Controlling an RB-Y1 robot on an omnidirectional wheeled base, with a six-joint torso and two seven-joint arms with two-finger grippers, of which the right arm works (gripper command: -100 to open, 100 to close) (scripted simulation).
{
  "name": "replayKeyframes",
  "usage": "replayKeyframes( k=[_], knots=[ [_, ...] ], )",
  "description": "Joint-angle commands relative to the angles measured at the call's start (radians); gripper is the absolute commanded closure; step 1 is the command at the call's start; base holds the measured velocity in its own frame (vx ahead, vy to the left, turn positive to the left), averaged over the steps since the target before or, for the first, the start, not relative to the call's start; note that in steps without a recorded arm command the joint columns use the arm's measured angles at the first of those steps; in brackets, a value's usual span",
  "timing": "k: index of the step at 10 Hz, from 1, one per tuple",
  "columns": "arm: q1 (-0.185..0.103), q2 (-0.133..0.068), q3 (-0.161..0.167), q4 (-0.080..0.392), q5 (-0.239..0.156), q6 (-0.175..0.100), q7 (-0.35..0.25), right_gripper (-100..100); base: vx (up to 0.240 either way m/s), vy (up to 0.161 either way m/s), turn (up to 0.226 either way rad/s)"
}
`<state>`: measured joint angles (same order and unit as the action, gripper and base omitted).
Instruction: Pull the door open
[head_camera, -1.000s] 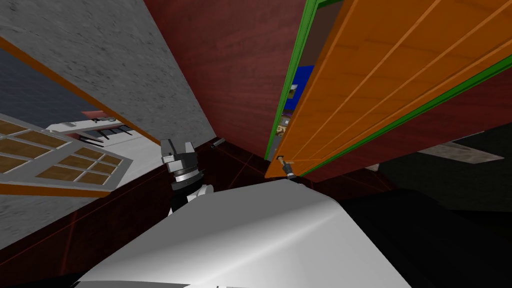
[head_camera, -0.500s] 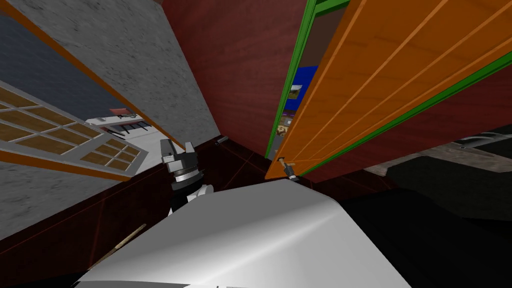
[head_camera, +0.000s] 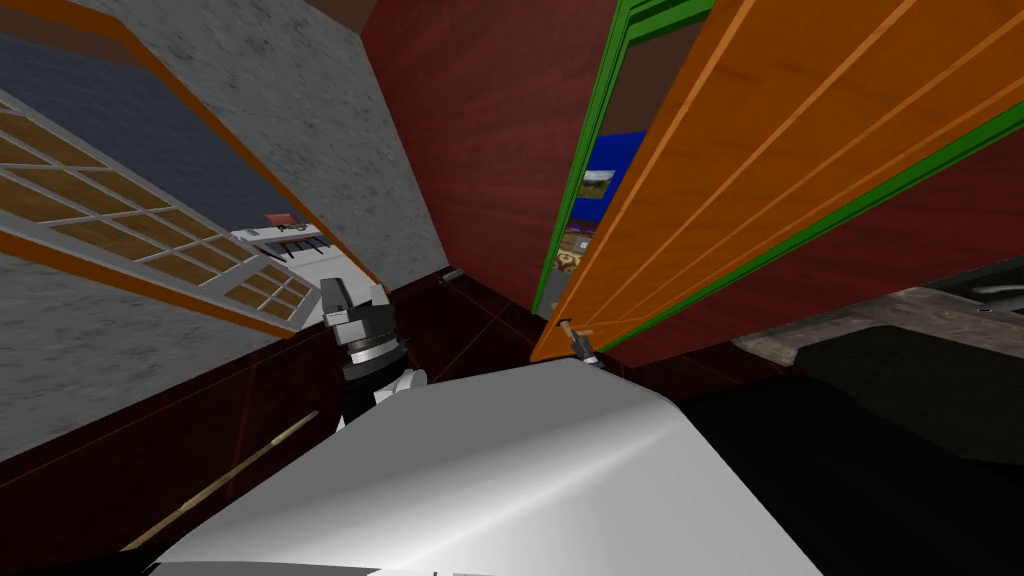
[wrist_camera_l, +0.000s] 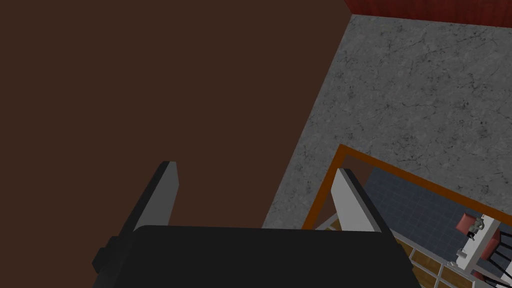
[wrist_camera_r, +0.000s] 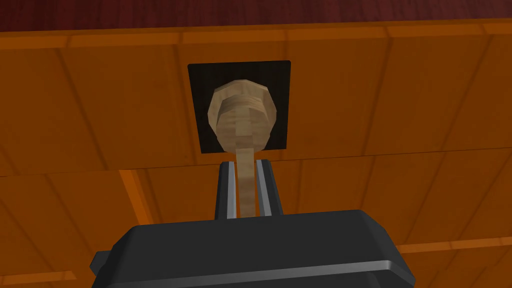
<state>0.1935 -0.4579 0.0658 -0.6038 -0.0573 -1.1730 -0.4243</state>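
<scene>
**Q:** What has your right tool got?

**A:** My right tool (wrist_camera_r: 245, 164) is closed narrow on the door's handle (wrist_camera_r: 242, 115). Its two fingers (wrist_camera_r: 230, 190) press the sides of the tan lever. The lever runs up to a rounded knob, set on a black square plate (wrist_camera_r: 200, 125).

**Q:** And where is the door?

**A:** The door (head_camera: 760, 150), orange and panelled, is just ahead of me and to my right. It stands ajar, its free edge swung clear of the green frame (head_camera: 592, 150). In the gap between the frame and the door's edge, a blue wall (head_camera: 608, 152) shows with small pictures below it. From the head view, my grip is at the door's near edge, right above my chest.

**Q:** What surrounds the frame?

**A:** A dark red wall (head_camera: 490, 130) runs to the left of it and meets a grey speckled wall (head_camera: 300, 100) at a corner.

**Q:** The other arm?

**A:** My left tool (wrist_camera_l: 256, 169) is raised at my left side, well apart from the door. Its fingers are spread wide and hold nothing.

**Q:** Anything on the floor?

**A:** A thin pale stick (head_camera: 230, 475) lies on the dark floor (head_camera: 120, 470) to my left.
</scene>
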Motion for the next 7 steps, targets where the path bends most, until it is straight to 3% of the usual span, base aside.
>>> replayKeyframes(
  k=[1,2,3,4,7],
  knots=[
    [0.014,-0.014,-0.001,0.011,-0.002,-0.028,-0.008,100,-0.133,-0.033,0.089],
    [0.022,-0.020,0.002,0.016,0.000,-0.045,-0.015,100,-0.151,-0.044,0.124],
    [0.017,-0.009,0.004,0.010,0.002,-0.031,-0.007,100,-0.069,-0.017,0.029],
    [0.021,-0.012,0.008,0.023,0.003,-0.050,-0.011,100,-0.130,-0.043,0.166],
    [0.026,-0.019,0.011,0.040,0.002,-0.075,-0.016,100,-0.183,-0.068,0.153]
  ],
)
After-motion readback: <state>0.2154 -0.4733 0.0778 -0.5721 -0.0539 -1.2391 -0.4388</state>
